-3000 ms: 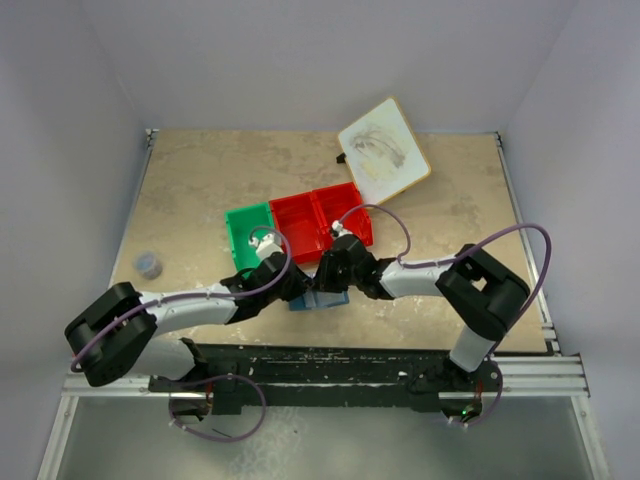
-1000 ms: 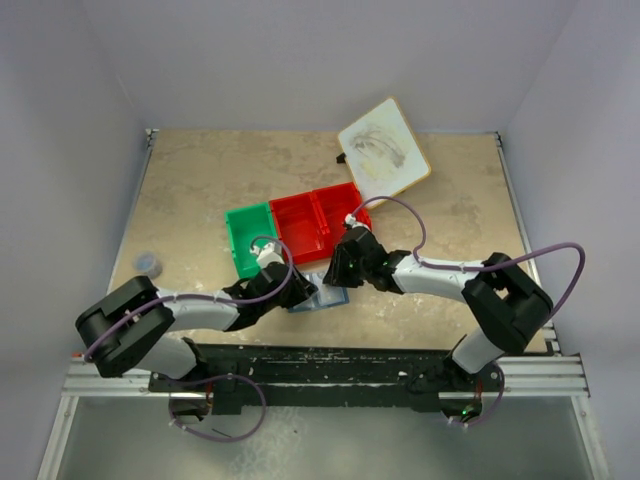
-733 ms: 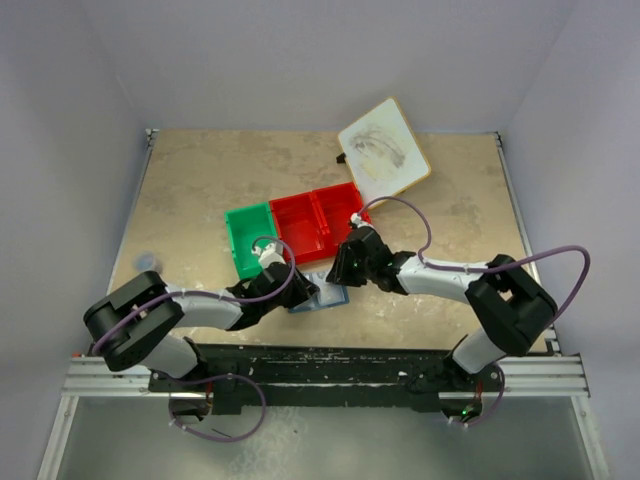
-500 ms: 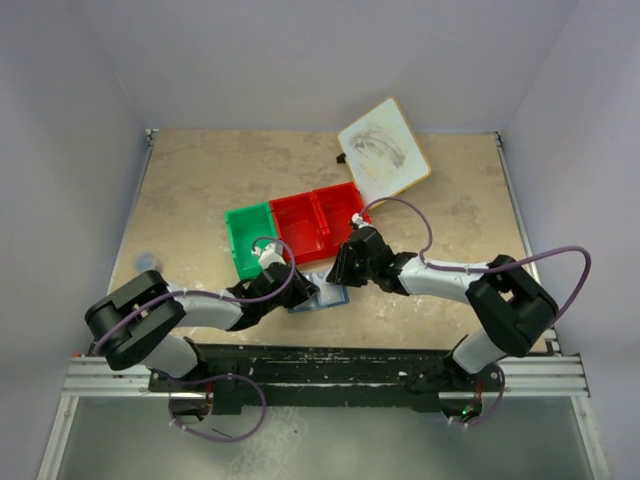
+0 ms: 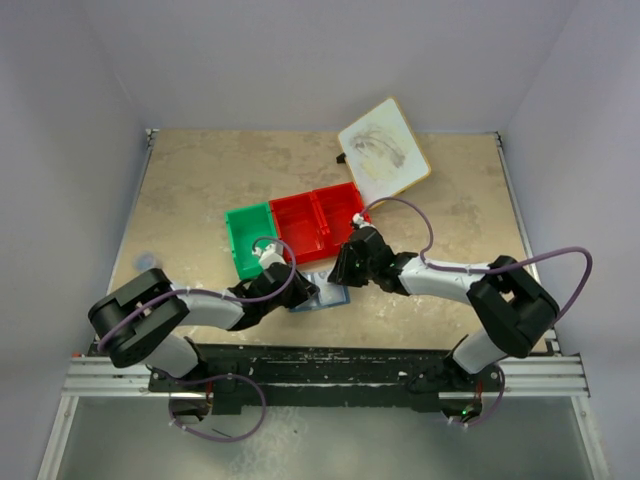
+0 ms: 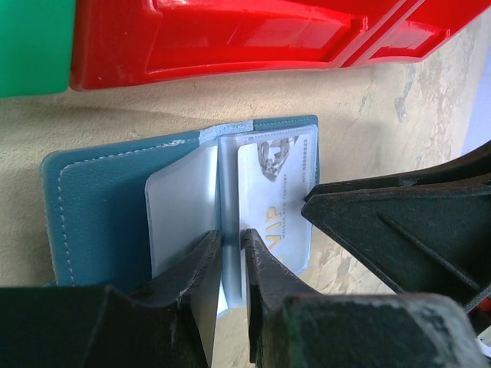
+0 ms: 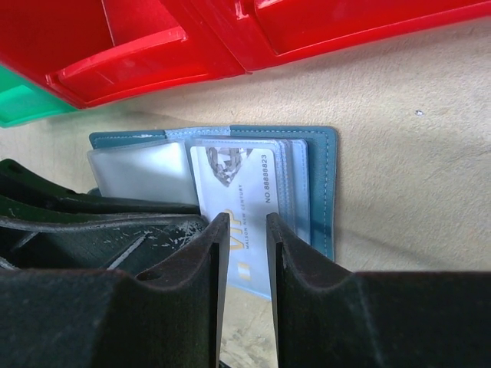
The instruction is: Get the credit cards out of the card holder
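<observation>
Red bins (image 5: 320, 222) sit just behind the card holder (image 6: 100, 207). Left pincer (image 6: 230, 261) and right pincer (image 7: 247, 253) crowd its near edge; counter (image 7: 383, 192) right of it lies bare.

My right pincer (image 7: 247, 224): fingers a narrow gap apart, tips over the white card; I can't tell whether they grip it.
White card (image 7: 244, 184): printed "VIP" with a number, on the card holder's right panel.
Card holder (image 7: 318, 184): open flat on the tabletop (image 7: 399, 176), just beside the red bins (image 7: 153, 38).

card (image 7: 242, 180) lower end behind jaws (small print unreadable), red bins (image 7: 153, 38) cropped
</observation>
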{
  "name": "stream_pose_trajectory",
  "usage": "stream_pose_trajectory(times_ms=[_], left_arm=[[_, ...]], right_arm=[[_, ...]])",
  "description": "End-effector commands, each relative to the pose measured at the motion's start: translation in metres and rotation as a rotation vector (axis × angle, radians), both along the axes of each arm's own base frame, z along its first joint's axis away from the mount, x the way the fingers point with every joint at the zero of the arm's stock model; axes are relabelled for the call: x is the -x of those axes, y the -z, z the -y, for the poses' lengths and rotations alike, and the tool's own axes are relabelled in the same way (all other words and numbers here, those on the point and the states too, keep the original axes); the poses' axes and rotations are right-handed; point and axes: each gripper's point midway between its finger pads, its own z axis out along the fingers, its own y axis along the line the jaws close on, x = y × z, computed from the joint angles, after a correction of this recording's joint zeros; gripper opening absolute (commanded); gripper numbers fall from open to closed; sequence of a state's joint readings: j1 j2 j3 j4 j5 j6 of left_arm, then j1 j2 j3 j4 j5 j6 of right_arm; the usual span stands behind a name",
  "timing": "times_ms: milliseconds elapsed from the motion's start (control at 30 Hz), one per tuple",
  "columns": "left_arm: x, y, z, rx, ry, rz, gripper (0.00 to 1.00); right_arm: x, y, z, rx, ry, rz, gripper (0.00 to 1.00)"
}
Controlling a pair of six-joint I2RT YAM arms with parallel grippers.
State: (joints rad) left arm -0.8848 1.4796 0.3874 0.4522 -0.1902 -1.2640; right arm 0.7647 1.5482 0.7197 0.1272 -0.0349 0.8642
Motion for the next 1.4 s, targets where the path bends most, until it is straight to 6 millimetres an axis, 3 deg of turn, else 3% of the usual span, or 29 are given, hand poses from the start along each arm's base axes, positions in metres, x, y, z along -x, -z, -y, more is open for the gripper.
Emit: stream_pose_trajectory(times_ms=[0,333,533,833,1133,1367], left_arm=[[0.003,0.008,-0.001,-0.009,-0.001,-0.022,0.16],[0.005,0.010,-0.004,-0.024,0.003,-0.029,0.14],[0.003,0.006,-0.004,-0.024,0.001,-0.017,0.14],[-0.003,-0.006,0.010,0.012,0.028,0.009,0.15],[-0.003,-0.001,0.000,-0.008,-0.008,0.006,0.00],[-0.006,-0.006,-0.007,-0.032,-0.031,0.024,0.00]], right_arm=[[-0.001,0.001,0.017,0.068,0.041,0.003,0.30],[0.000,-0.007,0.007,0.021,-0.010,0.019,0.29],[0.002,0.005,0.015,0.069,0.001,-0.001,0.29],[0.012,0.028,0.006,0.020,-0.034,-0.037,0.28],[0.014,0.027,0.015,0.035,0.006,-0.041,0.28],[0.013,0.028,0.015,0.045,0.002,-0.044,0.29]])
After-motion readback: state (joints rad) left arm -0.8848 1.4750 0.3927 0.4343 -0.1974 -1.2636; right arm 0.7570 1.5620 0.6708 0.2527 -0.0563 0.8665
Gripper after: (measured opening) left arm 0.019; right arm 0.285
